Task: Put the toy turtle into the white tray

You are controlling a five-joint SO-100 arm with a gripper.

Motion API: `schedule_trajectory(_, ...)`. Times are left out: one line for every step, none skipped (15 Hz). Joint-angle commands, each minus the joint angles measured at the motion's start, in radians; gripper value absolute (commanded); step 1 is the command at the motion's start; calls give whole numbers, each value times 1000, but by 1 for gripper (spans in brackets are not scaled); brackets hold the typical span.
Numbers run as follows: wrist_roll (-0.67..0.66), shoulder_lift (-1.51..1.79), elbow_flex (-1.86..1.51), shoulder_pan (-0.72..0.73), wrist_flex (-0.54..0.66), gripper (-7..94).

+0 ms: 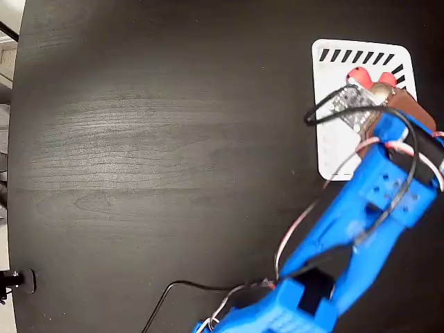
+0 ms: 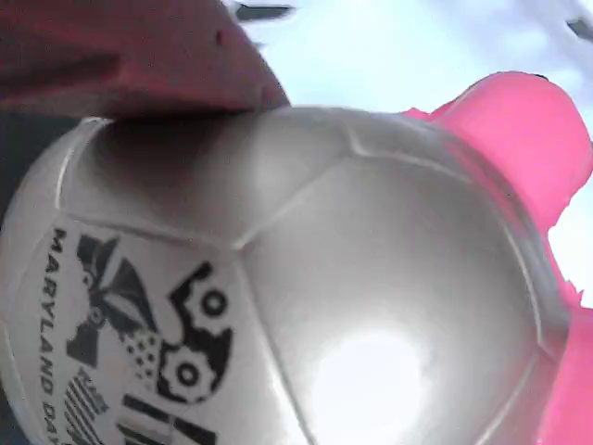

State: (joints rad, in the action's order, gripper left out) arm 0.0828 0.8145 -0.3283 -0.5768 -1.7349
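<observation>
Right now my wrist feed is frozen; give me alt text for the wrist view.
A toy turtle fills the frame at very close range, its shiny pale domed shell printed with dark markings and the letters "MARYLAND". A dark reddish gripper finger presses on the shell's top left, pink-red limbs stick out at right, and bright white tray surface shows behind.

The fixed view looks straight down on me from above — dark table (image 1: 152, 152) filling the picture, my blue arm (image 1: 347, 236) coming in from the lower right, the white tray (image 1: 333, 139) near the upper right edge. My wrist view sits right up close, pressed almost against the toy turtle (image 2: 306, 297) — its shell fills the picture. Both views share that turtle (image 1: 368, 82) and a patch of tray (image 2: 371, 46) behind it.
</observation>
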Motion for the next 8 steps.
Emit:
schedule_trajectory(11, -29, 117, 12, -44, -1)
schedule_trajectory(8, -51, 126, 17, -43, -1)
schedule_trajectory(3, -72, 141, 20, -43, -1)
schedule_trajectory(-3, -87, 153, 20, -43, -1)
schedule_trajectory(-8, -101, 172, 20, -43, -1)
schedule_trajectory(-9, -109, 178, 17, -43, -1)
schedule_trajectory(-12, -118, 183, 14, -43, -1)
schedule_trajectory(-14, -132, 195, 11, -44, -1)
